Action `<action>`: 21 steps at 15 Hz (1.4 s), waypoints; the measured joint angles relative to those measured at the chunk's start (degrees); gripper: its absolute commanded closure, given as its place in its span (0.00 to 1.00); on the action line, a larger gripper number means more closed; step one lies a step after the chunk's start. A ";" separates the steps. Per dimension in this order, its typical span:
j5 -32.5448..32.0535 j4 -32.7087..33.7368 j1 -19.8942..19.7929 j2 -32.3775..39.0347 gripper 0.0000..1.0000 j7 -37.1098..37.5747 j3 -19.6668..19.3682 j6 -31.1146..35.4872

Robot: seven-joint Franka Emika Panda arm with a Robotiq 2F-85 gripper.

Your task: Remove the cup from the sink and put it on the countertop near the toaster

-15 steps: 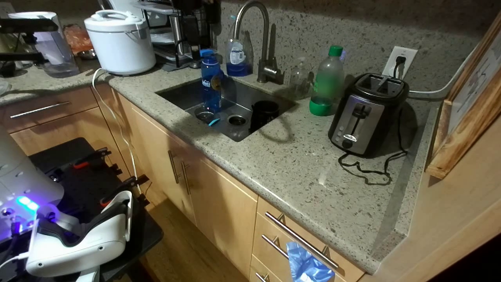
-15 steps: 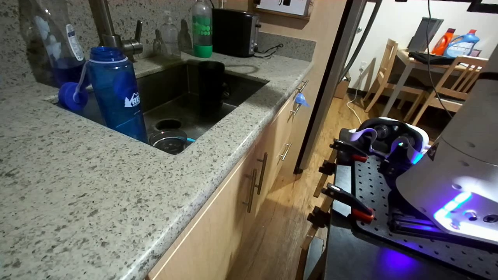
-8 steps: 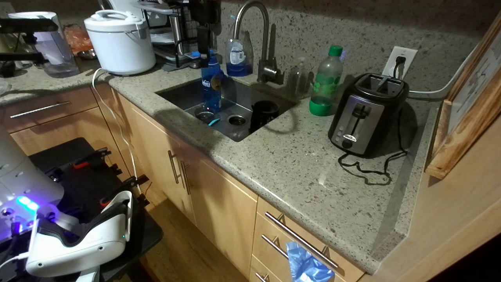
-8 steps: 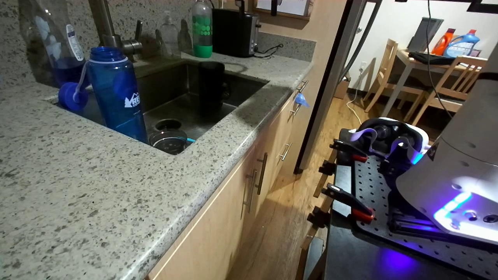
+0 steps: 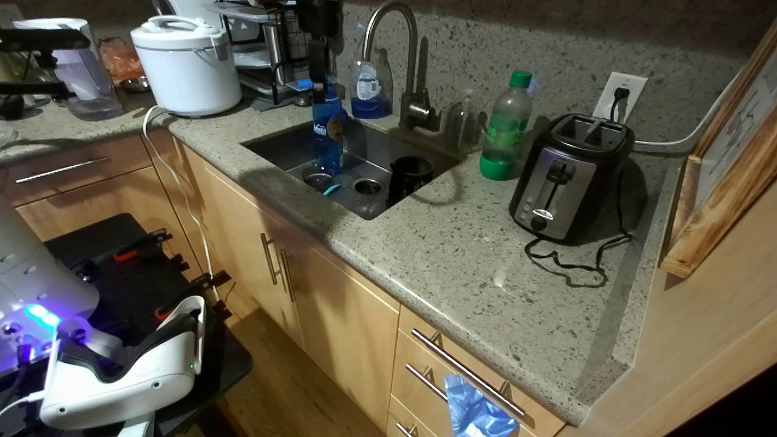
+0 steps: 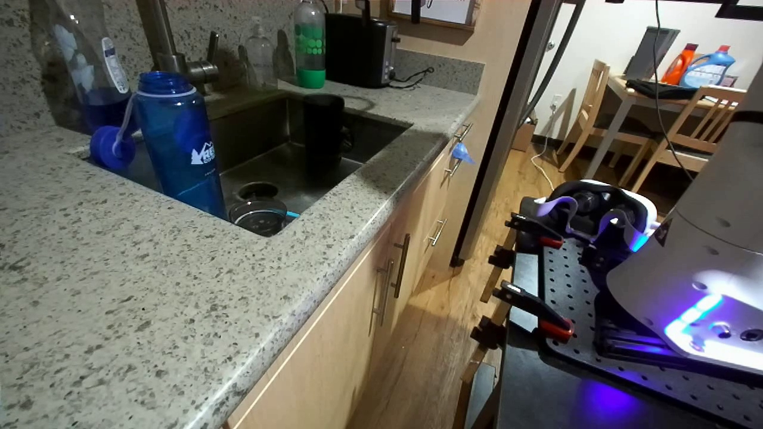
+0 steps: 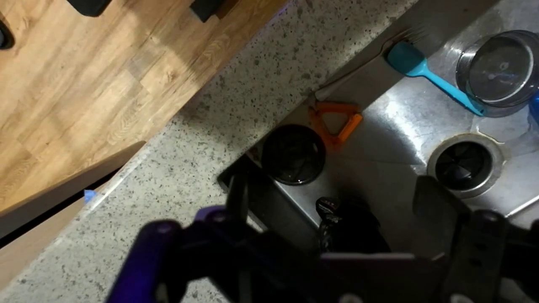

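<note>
The cup is a black mug standing in the steel sink, at the end nearer the toaster. It also shows in an exterior view with its handle towards the front edge. In the wrist view the dark cup body and handle lie between the fingers, partly hidden by the gripper base. My gripper is open and empty above the sink. Its dark tips show at the top of an exterior view, and it hangs before the blue bottle in an exterior view. The granite countertop runs beside the sink.
The sink also holds a blue bottle, a clear round container, a turquoise spatula, an orange triangular item and a dark round vessel. The faucet, soap bottles and green bottle stand behind.
Compared with one second ago, the gripper has come lower and further into both exterior views. Since half a second ago it has shifted only slightly. The cup has not moved.
</note>
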 measured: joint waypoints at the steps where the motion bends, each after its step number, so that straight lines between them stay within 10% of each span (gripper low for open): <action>1: 0.28 0.71 0.01 0.77 0.00 0.03 -0.35 -0.11; 21: 8.57 51.86 -1.11 41.36 0.00 13.52 -6.21 -18.73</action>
